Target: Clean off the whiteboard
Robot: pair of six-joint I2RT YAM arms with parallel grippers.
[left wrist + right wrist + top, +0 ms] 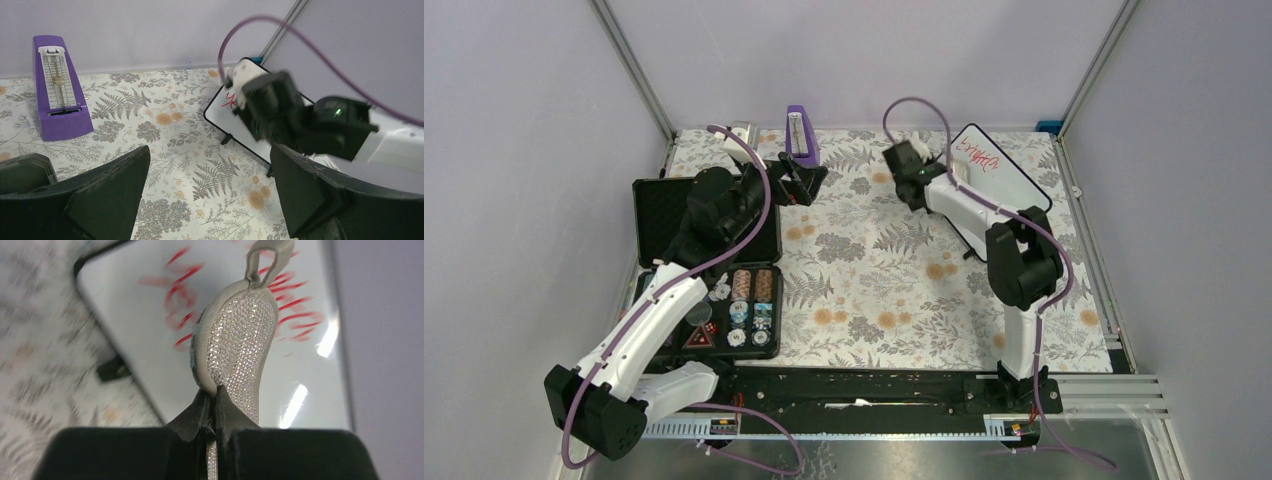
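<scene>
We had the right gripper [212, 396] clamped on the silvery pad [240, 335], held in front of the whiteboard [130, 335] at the table's [874, 270] far-right corner. Red scribble [185, 300] on the board; pad contact unclear. Left gripper [209, 160] hung wide open, holding nothing.

The left arm [649, 325] and right arm [959, 200] are built of white links and black joints. A purple cable [260, 18] is looped along each. Black fingers are fitted: broad wedges on the left gripper [209, 150], thin tapered tips on the right gripper [212, 396]. A green light [338, 111] is lit on a right-arm joint.
</scene>
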